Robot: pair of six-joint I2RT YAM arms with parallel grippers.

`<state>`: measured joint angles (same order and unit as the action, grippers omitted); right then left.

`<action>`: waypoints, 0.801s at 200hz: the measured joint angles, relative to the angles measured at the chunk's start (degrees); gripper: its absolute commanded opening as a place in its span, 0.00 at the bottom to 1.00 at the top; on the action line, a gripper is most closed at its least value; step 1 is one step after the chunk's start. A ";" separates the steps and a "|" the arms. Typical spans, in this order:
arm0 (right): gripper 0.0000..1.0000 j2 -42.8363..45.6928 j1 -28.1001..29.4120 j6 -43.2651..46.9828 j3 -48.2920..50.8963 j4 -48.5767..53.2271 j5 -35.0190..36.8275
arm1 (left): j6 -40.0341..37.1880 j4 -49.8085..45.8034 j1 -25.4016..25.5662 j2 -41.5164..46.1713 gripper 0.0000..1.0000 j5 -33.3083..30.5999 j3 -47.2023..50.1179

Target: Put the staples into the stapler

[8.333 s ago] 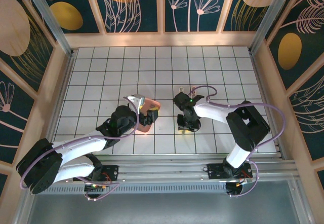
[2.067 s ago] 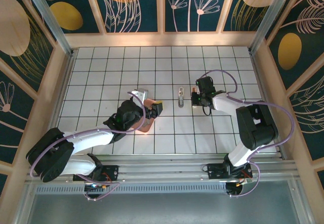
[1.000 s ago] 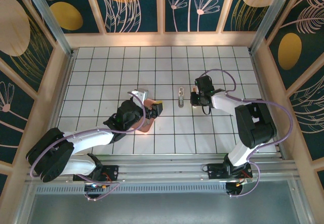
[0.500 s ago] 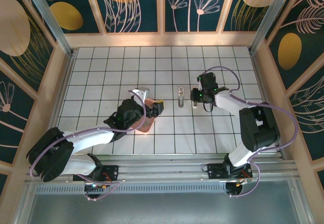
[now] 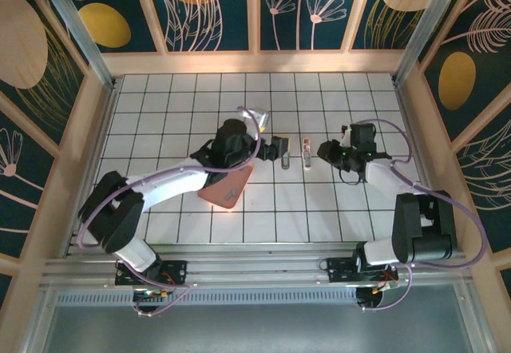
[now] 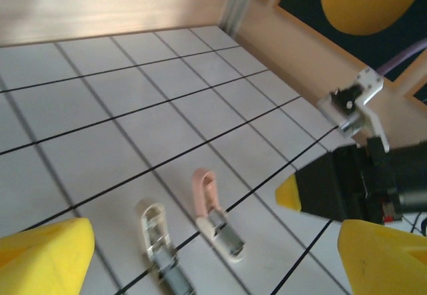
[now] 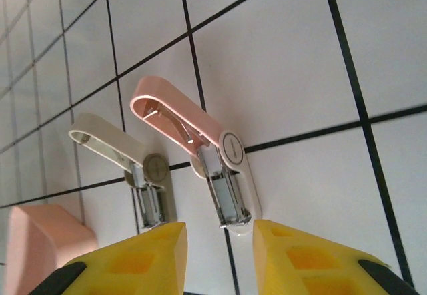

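Two small staplers lie side by side with their lids swung open: a white one [image 5: 286, 152] [image 6: 157, 241] [image 7: 120, 155] and a pink one [image 5: 306, 150] [image 6: 213, 215] [image 7: 200, 145]. Bare metal magazines show in both. The staples are too small to make out. My left gripper [image 5: 276, 147] [image 6: 215, 248] hovers just left of the white stapler, open wide, nothing between its yellow fingers [image 6: 43, 258]. My right gripper [image 5: 324, 150] [image 7: 220, 238] sits just right of the pink stapler, open a little, its gap empty and facing that stapler's magazine end.
A pink tray [image 5: 227, 187] [image 7: 37, 241] lies on the tiled table under my left forearm. The wooden wall [image 6: 313, 48] rises behind my right gripper. Bare tiles [image 5: 200, 97] stretch to the back and left.
My left arm has swung from over the pink tray up and right to the staplers. My right gripper has let go of the pink stapler, opened slightly and backed off to the right.
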<state>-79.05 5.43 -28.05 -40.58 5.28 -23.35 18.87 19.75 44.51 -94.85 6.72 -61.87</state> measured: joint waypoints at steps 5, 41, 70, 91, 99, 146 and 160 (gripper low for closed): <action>0.34 0.37 -0.42 -0.61 0.74 -0.46 -0.83 | -0.15 -1.31 0.00 -1.51 0.93 0.90 -2.38; 0.35 1.05 -1.70 -4.63 4.44 -4.04 -5.97 | -1.92 -12.81 0.00 -13.27 0.89 6.78 -20.92; 0.35 1.05 -1.81 -7.80 7.08 -7.43 -9.25 | -3.41 -22.18 0.00 -22.69 0.86 10.60 -34.99; 0.35 1.03 -1.81 -9.05 8.26 -8.57 -9.77 | -4.11 -28.00 0.00 -28.57 0.85 12.39 -43.95; 0.35 1.01 -1.81 -9.62 8.59 -9.03 -9.84 | -4.26 -29.92 0.00 -30.34 0.85 12.61 -46.64; 0.35 -0.52 -1.81 -11.91 9.79 -11.19 -10.67 | -3.98 -37.55 0.00 -38.51 0.81 12.85 -59.45; 0.35 -1.44 -1.79 -12.44 10.19 -12.04 -11.06 | -3.41 -38.45 0.00 -40.11 0.79 13.25 -61.51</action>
<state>-80.49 3.64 -40.49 -30.39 -6.76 -34.41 15.46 -18.70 44.51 -134.96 19.97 -123.37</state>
